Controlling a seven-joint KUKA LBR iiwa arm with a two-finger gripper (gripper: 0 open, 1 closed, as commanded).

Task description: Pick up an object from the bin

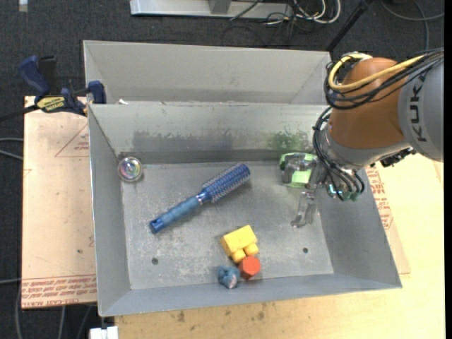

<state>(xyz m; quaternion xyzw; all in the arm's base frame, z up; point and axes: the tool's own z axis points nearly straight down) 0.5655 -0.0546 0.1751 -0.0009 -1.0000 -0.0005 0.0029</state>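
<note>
Bin, right half: gripper near a green object.
We log the green object at centre right of the frame, by the back wall of the grey bin. The arm's orange wrist cover and its cables hide the object's right part, so we cannot give its long axis or heading. The gripper hangs just below it in the frame, over bare floor; whether it is apart or together we cannot tell. Also listed: blue hairbrush, handle lower left, head upper right; yellow block; orange piece; shiny round item.
</note>
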